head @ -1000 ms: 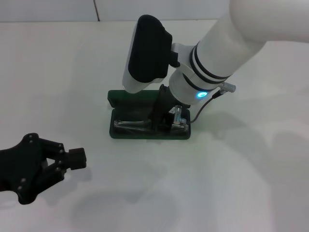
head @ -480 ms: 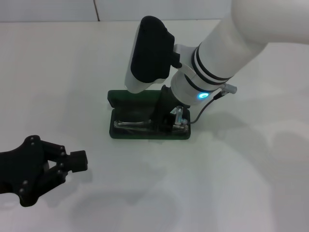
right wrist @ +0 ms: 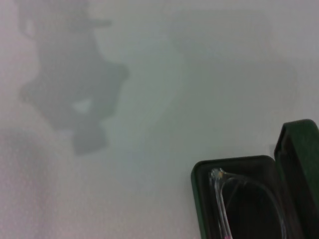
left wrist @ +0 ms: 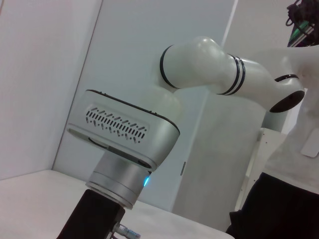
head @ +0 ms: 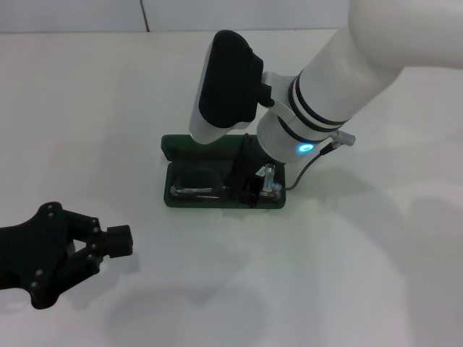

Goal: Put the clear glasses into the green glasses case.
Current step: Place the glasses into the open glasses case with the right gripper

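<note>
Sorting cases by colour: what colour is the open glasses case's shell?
Dark green; the green glasses case shows it best in the right wrist view.

— How is the light? 
— Bright and even from above in the head view. The white tabletop (head: 108,108) is almost washed out, with soft grey shadows on it below the big white right arm (head: 347,79) and beside the black left gripper (head: 119,241). A small blue lamp glows on that arm's wrist.
— Any blur? 
— The right wrist view is hazy and pale; a blurred grey shadow lies on the table, and the dark green oblong glasses case (right wrist: 239,199) with the clear plastic glasses (right wrist: 234,199) in it looks soft-edged. 
— And the left wrist view? 
— Dimmer, bluish, reasonably sharp; the dark shape at its edge is featureless.
</note>
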